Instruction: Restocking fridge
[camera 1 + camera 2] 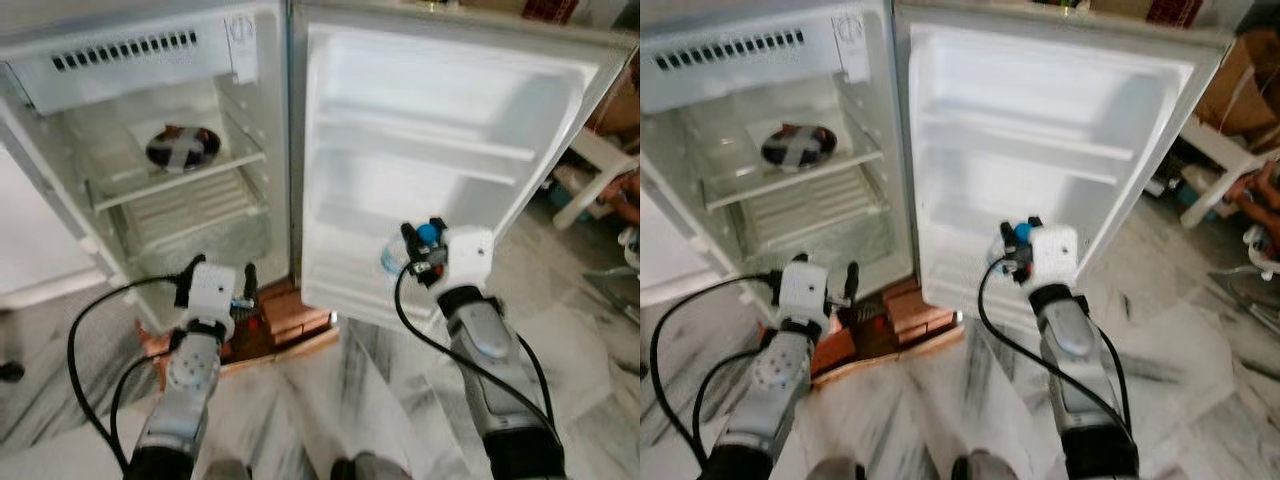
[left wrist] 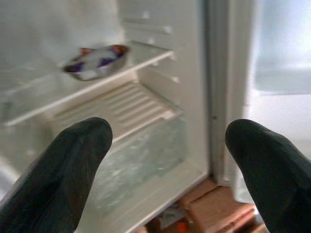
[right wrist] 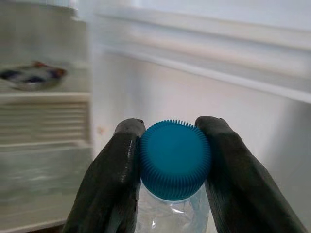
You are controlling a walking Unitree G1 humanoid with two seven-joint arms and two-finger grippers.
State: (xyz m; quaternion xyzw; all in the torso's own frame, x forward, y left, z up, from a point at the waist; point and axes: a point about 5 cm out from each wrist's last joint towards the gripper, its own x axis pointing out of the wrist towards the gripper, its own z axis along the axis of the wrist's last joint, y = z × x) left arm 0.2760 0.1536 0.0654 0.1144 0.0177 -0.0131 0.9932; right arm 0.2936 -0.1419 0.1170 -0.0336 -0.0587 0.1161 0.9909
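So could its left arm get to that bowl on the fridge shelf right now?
Probably yes: the left gripper is open and holds nothing, the fridge stands open, and nothing lies between it and the bowl.

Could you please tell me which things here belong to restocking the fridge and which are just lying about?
Part of the job:
- water bottle, gripped at its blue cap by the right hand
- open fridge door
- bowl on the shelf

Lying about:
- bricks under the fridge

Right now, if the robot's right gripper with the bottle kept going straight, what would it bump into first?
Probably the open fridge door: the right gripper, shut on the water bottle, points at its white inner wall. Depth is unclear.
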